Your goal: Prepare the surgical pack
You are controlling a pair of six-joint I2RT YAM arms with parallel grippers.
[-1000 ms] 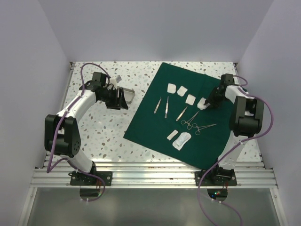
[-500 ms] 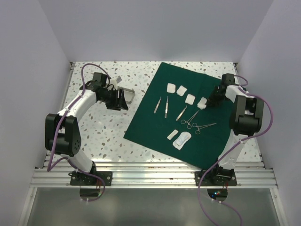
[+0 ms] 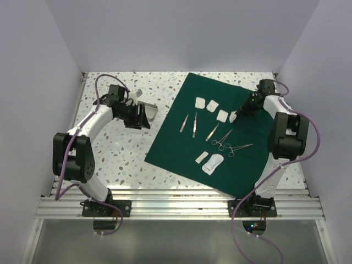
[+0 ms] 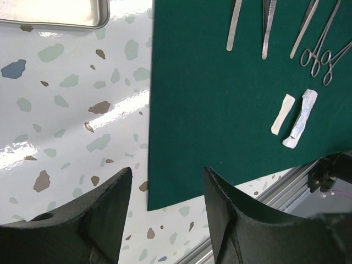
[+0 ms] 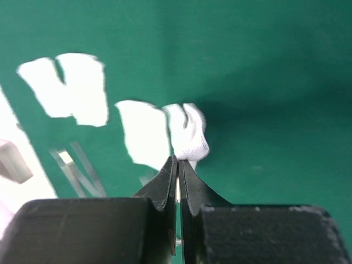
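Note:
The surgical pack's dark green drape (image 3: 247,165) lies flat as a big sheet on the right of the table, also in the left wrist view (image 4: 209,110) and the right wrist view (image 5: 275,82). My right gripper (image 3: 242,111) is shut on the edge of a white gauze pad (image 5: 190,132) at the right end of the gauze row; the pad (image 3: 235,116) is bunched up at the fingertips (image 5: 171,168). My left gripper (image 4: 168,181) is open and empty, above bare table left of the drape's edge.
Three more gauze pads (image 3: 212,105) lie in a row on the drape. Below them lie tweezers (image 3: 184,122), forceps (image 3: 237,148) and two white packets (image 3: 212,163). A metal tray (image 3: 149,110) sits by the left gripper. Walls enclose the table on three sides.
My right gripper has moved toward the far side of the drape, taking the gauze pad a little with it. The left arm has not moved.

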